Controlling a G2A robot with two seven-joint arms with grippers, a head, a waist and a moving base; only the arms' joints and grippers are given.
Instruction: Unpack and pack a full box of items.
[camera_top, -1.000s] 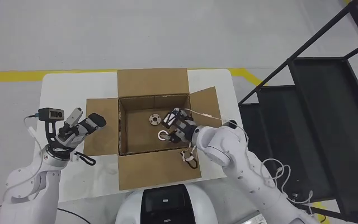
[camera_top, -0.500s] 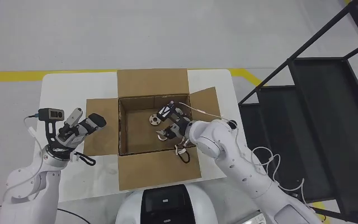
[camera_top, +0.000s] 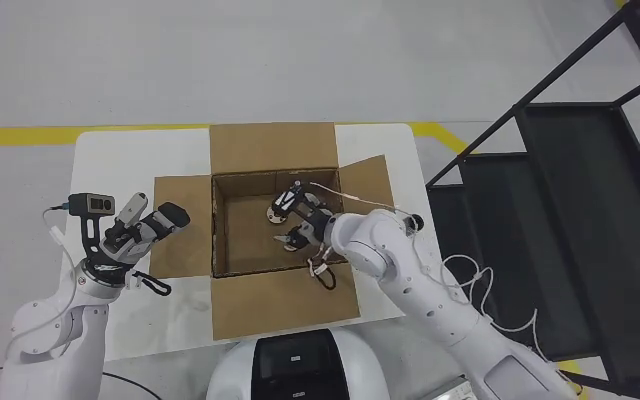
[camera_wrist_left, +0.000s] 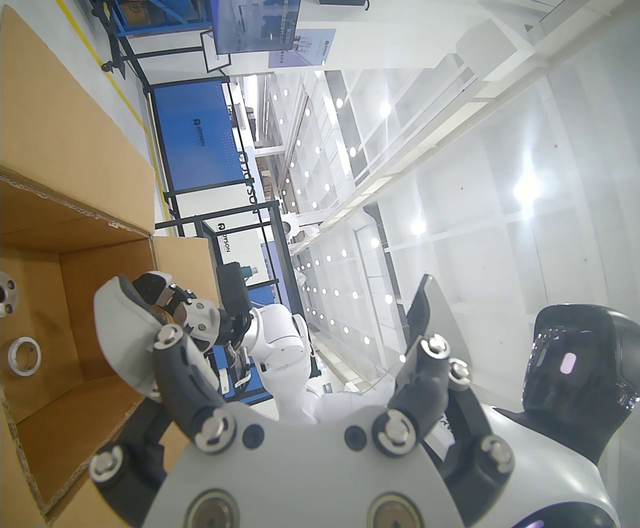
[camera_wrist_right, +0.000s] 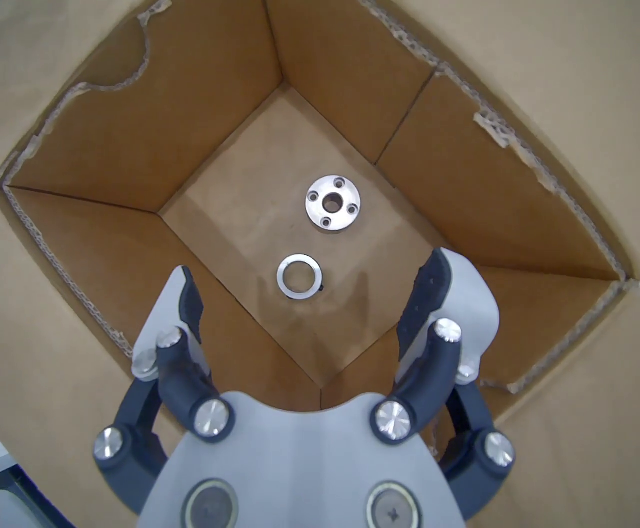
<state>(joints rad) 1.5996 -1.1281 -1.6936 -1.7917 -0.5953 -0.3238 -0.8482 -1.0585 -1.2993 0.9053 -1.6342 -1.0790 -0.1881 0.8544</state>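
An open cardboard box (camera_top: 272, 148) stands in the middle of the white table (camera_top: 120, 160), all its flaps folded out. On its floor lie a round metal flange with holes (camera_wrist_right: 333, 203) and a plain metal ring (camera_wrist_right: 300, 276). My right gripper (camera_wrist_right: 310, 285) hangs open above them inside the box mouth, nothing between its fingers; in the top view this right gripper (camera_top: 290, 218) covers part of the box floor. My left gripper (camera_top: 150, 225) is held open and empty over the box's left flap, with the ring (camera_wrist_left: 22, 355) far off past it.
A black metal stair frame (camera_top: 560, 170) stands to the right of the table. A cable loop (camera_top: 328, 276) of the right arm hangs over the box's near flap. Bare table shows left of the box and at its far corners.
My right gripper has moved farther over the box, toward its left side, and stays open. The left arm has not moved.
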